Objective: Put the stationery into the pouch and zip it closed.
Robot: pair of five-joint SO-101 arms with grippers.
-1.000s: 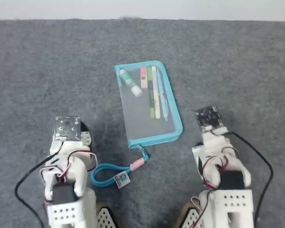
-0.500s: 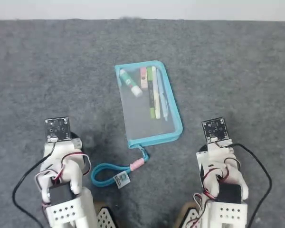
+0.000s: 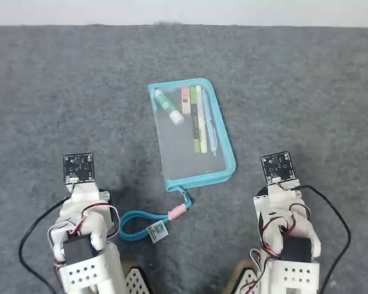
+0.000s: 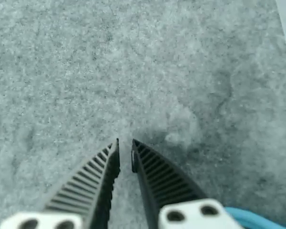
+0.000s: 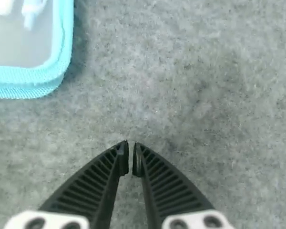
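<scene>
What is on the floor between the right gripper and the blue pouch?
Only bare grey mat. The right wrist view shows it stretching from the right gripper to the pouch.

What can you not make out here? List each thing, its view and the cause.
High view: print on the tag, too small.
High view: whether the pouch is zipped fully, too small.
Right wrist view: most of the pouch, cut off by the edge.
Left wrist view: most of the blue strap, cut off by the edge.
</scene>
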